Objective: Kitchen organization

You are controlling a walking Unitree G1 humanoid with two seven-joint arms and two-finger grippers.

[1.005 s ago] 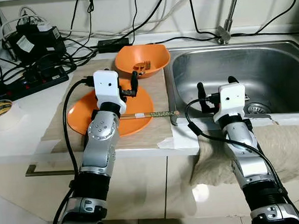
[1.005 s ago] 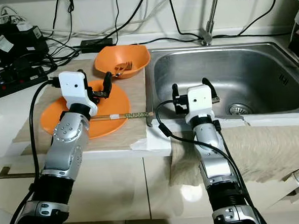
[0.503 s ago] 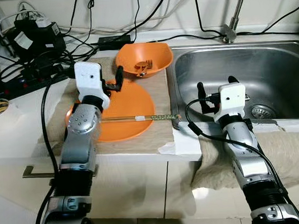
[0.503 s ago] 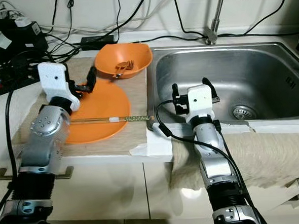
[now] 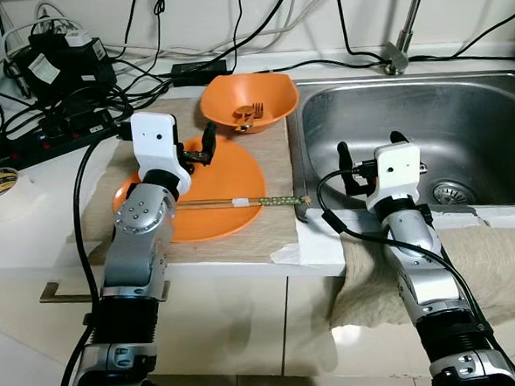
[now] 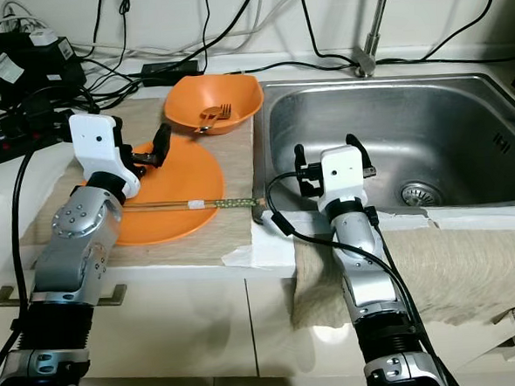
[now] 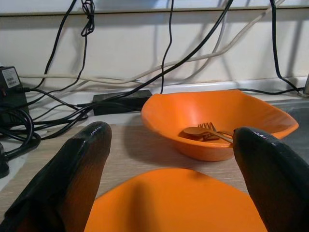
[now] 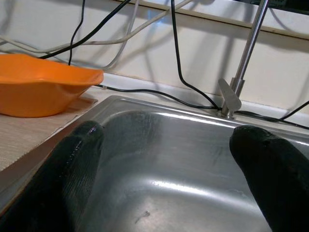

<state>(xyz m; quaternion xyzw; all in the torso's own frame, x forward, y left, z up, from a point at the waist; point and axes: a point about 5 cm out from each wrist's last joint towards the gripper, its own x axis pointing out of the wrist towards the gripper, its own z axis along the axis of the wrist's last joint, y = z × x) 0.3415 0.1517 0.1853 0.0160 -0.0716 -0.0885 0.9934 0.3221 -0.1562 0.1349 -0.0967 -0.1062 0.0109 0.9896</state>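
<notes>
**Both grippers spread and empty at the counter**

Your stainless steel sink basin (image 5: pixel 428 121) takes up the right of the frame, its bare floor open beyond the front rim. The right gripper (image 5: pixel 370 144) sits at that rim, fingers spread wide, holding nothing. At centre left, the flat orange plate (image 5: pixel 230 173) lies on the beige mat (image 5: pixel 281 222), wooden chopsticks (image 5: pixel 240 201) across its near edge. Your left gripper (image 5: pixel 198 148) hovers over the plate's far edge, fingers wide apart, empty. Behind it, the orange bowl (image 7: pixel 217 121) holds an orange fork (image 7: pixel 205 130).

Both arms are jointed silver metal with black bands near the elbows. Each wrist carries a boxy white housing, with a black cable looping from it down the forearm. The left gripper (image 5: pixel 198 149) and right gripper (image 5: pixel 368 148) each have two long, rounded black fingers.
</notes>
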